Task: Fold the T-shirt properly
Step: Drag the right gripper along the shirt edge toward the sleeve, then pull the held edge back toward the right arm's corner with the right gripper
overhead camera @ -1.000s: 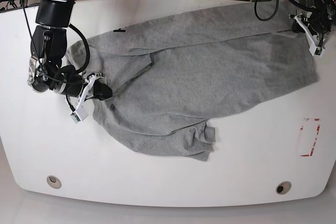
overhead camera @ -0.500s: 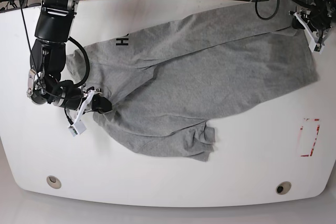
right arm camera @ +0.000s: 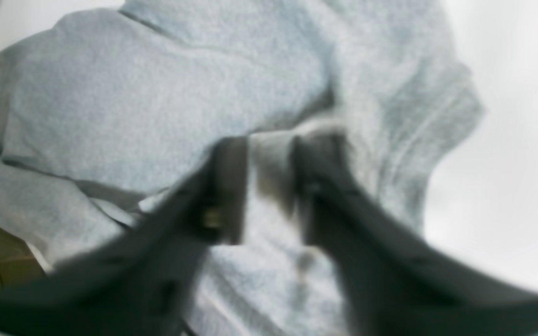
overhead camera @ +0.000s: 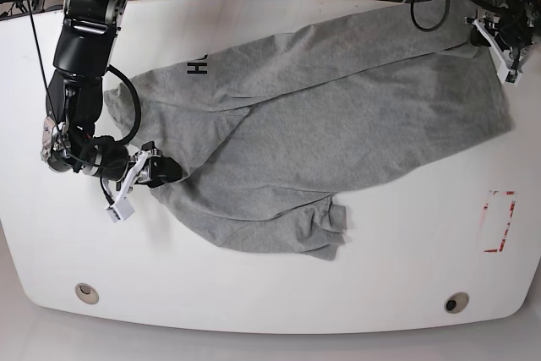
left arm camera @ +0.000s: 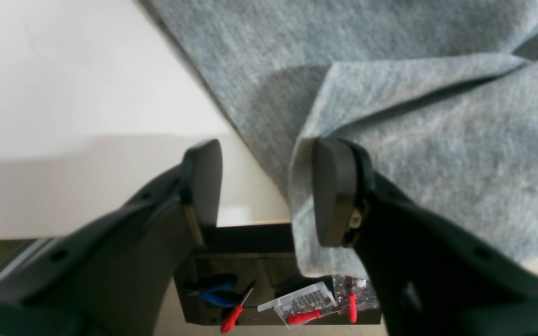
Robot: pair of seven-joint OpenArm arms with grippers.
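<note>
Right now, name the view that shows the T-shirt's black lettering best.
The base view: black letters show near the top left of the T-shirt, partly tucked under a fold. Both wrist views show only plain grey cloth, no lettering.

The T-shirt (overhead camera: 338, 116) is soft heathered grey knit cloth, matt and slightly fuzzy. The table (overhead camera: 254, 293) has a smooth white top with a faint sheen. The left gripper (left arm camera: 264, 191) has matt black plastic fingers (left arm camera: 329, 191) with smooth pads

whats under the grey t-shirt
Only the white table shows around the T-shirt. Anything beneath is covered; its lettering is mostly folded under.
</note>
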